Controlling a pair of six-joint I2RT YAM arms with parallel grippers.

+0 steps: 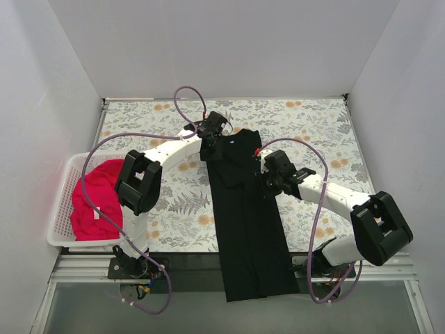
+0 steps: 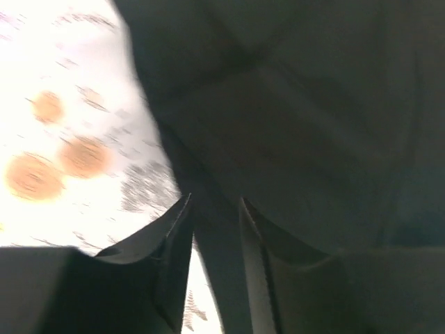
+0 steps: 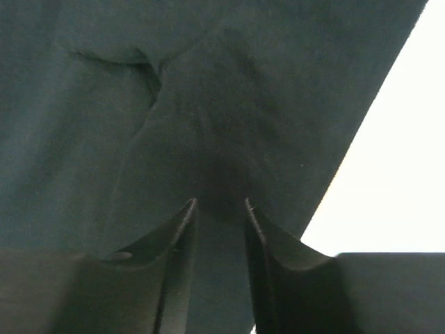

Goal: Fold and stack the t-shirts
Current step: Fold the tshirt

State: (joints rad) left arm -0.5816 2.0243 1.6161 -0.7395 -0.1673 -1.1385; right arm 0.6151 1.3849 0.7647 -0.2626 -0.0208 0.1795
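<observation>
Black shirt (image 1: 247, 223): long folded strip on table (image 1: 313, 118), overhanging near edge. Probably soft, light, limp; best pinched at top corners. Left gripper (image 2: 215, 223), right gripper (image 3: 219, 216): jaws narrowly apart over its cloth; grip cannot be told. Red shirt (image 1: 94, 198): in basket (image 1: 59, 240).

Matt black cloth t-shirt (image 1: 247, 223) (soft, creased); white plastic basket (image 1: 62, 209)

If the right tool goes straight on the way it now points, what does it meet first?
The black t-shirt: its cloth fills the view ahead of the right tool, nearly flat near its jaws. It may touch; depth is unclear.
</observation>
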